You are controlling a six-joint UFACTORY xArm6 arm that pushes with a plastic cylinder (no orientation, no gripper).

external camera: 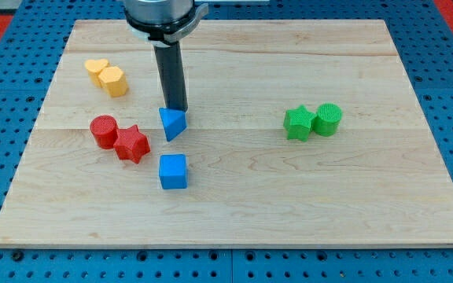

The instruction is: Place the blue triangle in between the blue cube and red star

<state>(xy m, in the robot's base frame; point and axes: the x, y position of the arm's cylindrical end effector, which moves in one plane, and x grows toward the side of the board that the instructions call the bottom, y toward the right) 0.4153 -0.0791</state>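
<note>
Closest to us sits the small blue plastic cube, with the red plastic star up and to the view's left of it, touching a red plastic cylinder, all on the pale wooden desk. The blue plastic triangle waits just above the cube and right of the star, our tip pressed at its top edge, so we judge it close but still needing a nudge down-left into the gap. We carry no fingers, only the dark rod, and we read no writing or brand anywhere.
</note>
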